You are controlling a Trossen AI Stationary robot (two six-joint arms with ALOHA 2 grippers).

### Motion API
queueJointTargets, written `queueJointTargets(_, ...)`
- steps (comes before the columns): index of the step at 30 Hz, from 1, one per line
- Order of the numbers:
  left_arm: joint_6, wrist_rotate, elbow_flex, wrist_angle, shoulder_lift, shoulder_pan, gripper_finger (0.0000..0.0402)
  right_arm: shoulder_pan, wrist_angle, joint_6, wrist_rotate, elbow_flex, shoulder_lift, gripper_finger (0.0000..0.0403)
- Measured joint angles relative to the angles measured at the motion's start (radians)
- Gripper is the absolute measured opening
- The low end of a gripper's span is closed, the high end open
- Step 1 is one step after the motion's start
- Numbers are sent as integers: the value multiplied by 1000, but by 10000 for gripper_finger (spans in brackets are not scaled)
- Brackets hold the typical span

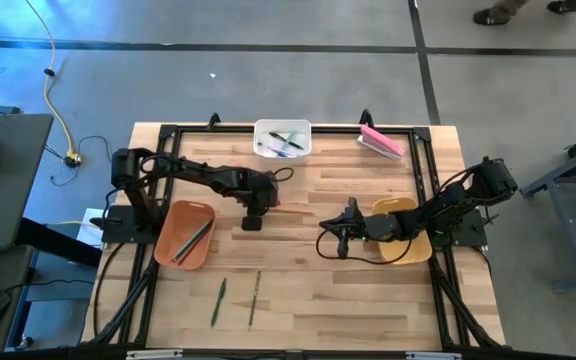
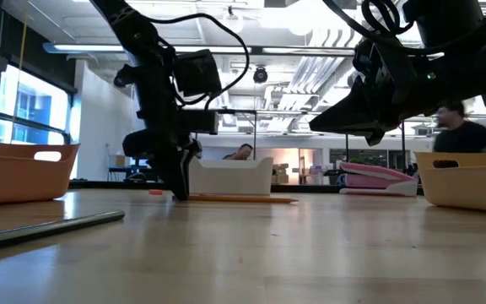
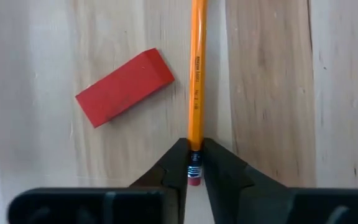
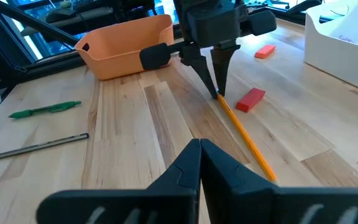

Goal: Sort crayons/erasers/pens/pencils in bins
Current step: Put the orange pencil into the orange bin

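One orange bin [image 1: 164, 235] on the left, two sticks already inside. Just right of it, left fingers [image 3: 176, 165] pointing down at mid-table, clenched on the eraser end of the pencil [image 3: 196, 74], metal ferrule pinched between the tips. Pencil flat on the table [image 1: 298, 270], running off to the right. Red piece [image 3: 124, 87] just beside it, not touching.

Likely light, stiff and smooth-sided. Held this close to one end, apt to droop or swivel once lifted. A pinch nearer the middle probably steadier, though the ridged ferrule should give some bite. Little risk of breakage except at the tip. Best carried low and laid lengthwise into the orange bin.

Farther right, right fingers [image 4: 188, 165] clamped together on nothing, hovering above the table beside the yellow bin [image 1: 418, 250].
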Motion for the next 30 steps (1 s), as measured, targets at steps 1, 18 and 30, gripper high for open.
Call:
queueJointTargets(1,-5,-2,-2,1,2,-5,29,0,0,0,0,0,0,0)
queueJointTargets(18,-282,-57,-17,-188,-178,-58,1,0,0,0,0,0,0,0)
queueJointTargets(30,-440,-91,-31,-296,-369,-159,1,0,9,-20,-3,0,0,0)
